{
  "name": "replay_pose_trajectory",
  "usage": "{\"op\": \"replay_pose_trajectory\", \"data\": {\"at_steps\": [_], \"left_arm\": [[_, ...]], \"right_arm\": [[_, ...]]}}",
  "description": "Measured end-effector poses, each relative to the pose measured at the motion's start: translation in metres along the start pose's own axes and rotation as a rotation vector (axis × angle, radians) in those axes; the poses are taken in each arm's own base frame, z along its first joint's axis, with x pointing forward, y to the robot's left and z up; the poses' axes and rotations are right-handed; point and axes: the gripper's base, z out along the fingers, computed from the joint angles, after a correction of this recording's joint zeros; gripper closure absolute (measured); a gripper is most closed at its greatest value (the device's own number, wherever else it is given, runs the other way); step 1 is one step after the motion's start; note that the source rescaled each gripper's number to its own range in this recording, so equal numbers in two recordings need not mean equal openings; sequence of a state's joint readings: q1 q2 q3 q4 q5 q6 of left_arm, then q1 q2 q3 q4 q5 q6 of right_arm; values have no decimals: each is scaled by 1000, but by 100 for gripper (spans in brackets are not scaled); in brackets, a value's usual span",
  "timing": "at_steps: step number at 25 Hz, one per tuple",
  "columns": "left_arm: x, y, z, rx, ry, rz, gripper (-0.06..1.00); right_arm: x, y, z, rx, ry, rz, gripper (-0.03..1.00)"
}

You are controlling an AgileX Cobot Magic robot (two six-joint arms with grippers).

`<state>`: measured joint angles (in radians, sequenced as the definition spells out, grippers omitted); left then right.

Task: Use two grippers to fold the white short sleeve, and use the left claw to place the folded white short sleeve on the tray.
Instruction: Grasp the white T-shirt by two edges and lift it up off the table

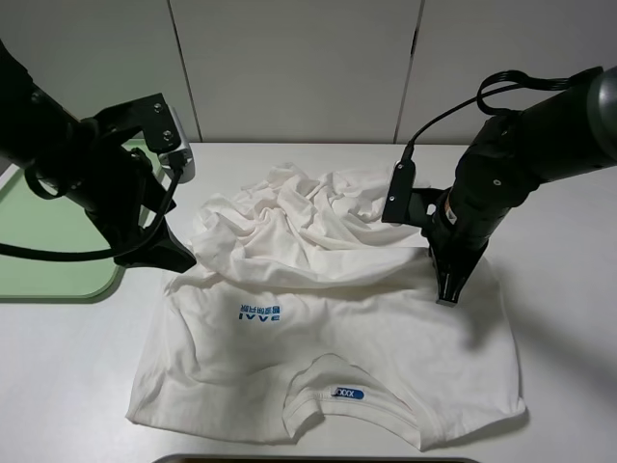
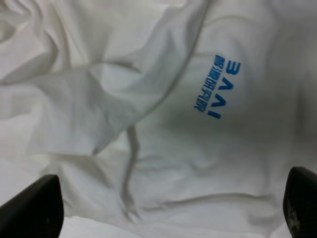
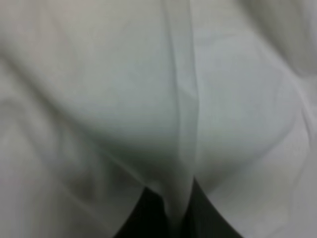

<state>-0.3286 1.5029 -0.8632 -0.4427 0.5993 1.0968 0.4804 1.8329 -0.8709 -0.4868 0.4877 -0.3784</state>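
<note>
- Exterior high: our shirt lies on the table, filling the middle and lower part of the frame. The collar is toward the bottom edge, and the far half is bunched in a crumpled heap at centre. The tray sits at the left edge, just beside the shirt and bare.
- Exterior high: the left gripper is left of centre, at the shirt's edge where heap meets flat cloth. The right gripper points down onto the cloth right of centre, at the heap's other end. From here we cannot tell how either pair of jaws stands.
- Left wrist: the left gripper is spread wide, fingertips far apart, with only loose cloth lying below them and nothing pinched. The logo lies beyond. Whether the tips touch the shirt we cannot tell.
- Right wrist: the view is blurred, yet the right gripper is pressed together on a raised ridge of the shirt.
- Handling, as we judge it: the shirt is light, limp and not fragile. It will sag, drag and crease when lifted, and thin cotton may slip from narrow jaws.
- Grip, as we judge it: we would take it at the side edges, both grippers level across from each other. Each should pinch through every layer, not a single loose wrinkle.
</note>
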Motion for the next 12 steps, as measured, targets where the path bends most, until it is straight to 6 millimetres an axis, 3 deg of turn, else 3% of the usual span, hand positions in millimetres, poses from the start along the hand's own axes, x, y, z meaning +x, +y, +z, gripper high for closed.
{"op": "replay_pose_trajectory", "data": {"at_steps": [12], "left_arm": [[-5, 17, 3, -169, -34, 216, 7]], "right_arm": [[4, 1, 0, -7, 39, -15, 97]]}}
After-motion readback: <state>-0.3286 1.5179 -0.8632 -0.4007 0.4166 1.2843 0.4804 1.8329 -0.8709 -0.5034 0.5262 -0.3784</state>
